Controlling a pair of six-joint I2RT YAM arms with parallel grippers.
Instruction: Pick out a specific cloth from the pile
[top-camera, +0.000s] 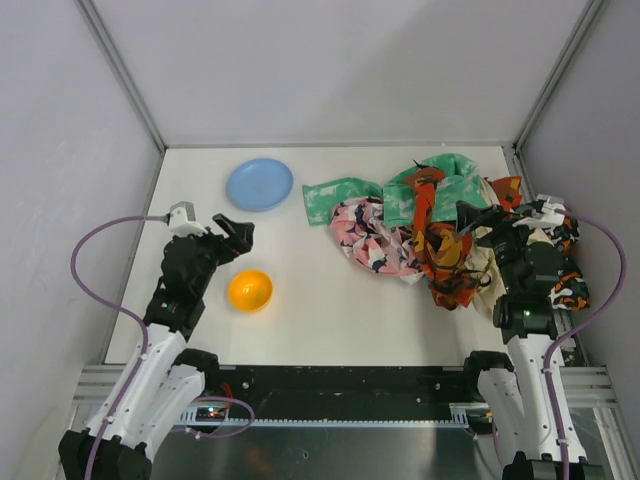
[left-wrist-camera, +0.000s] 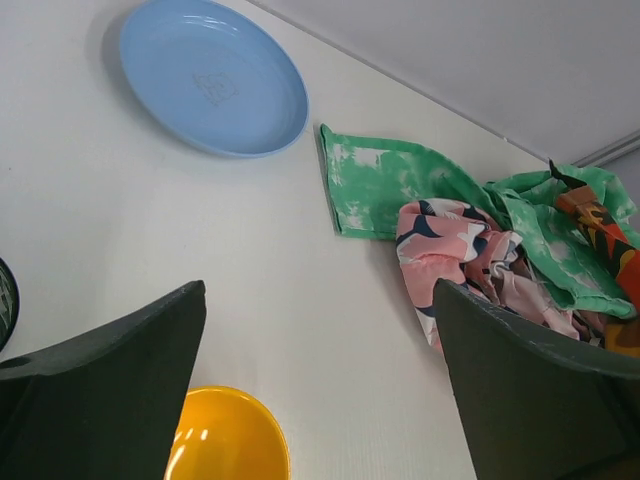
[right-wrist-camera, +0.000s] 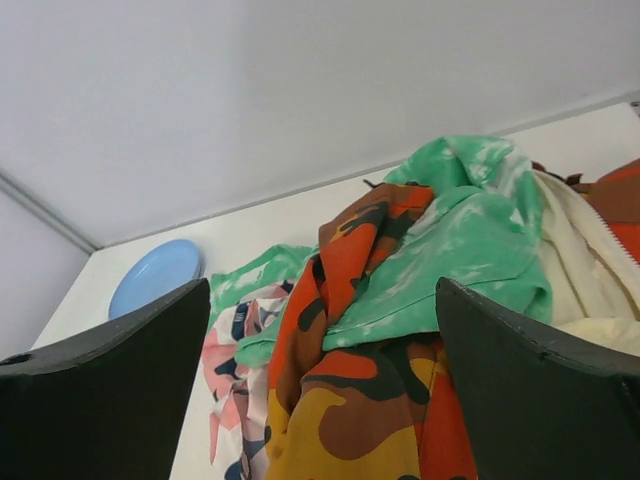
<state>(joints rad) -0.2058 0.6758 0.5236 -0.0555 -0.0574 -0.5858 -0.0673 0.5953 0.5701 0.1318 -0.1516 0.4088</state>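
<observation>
The pile (top-camera: 430, 225) lies at the right of the table: a mint-green speckled cloth (top-camera: 345, 197), a pink patterned cloth (top-camera: 365, 238), an orange-and-black print (top-camera: 440, 250) and a cream cloth (top-camera: 487, 268). No plain sky-blue cloth shows in any view; it is hidden or out of view. My right gripper (top-camera: 487, 222) is open and empty just above the pile's right side; its wrist view shows the orange print (right-wrist-camera: 350, 400) and the mint cloth (right-wrist-camera: 460, 250) between the jaws (right-wrist-camera: 322, 300). My left gripper (top-camera: 238, 232) is open and empty over bare table, left of the pile (left-wrist-camera: 320, 300).
A round blue plate (top-camera: 259, 184) lies at the back left and also shows in the left wrist view (left-wrist-camera: 212, 78). An orange bowl (top-camera: 249, 290) stands just below my left gripper. White walls close the table at the back and sides.
</observation>
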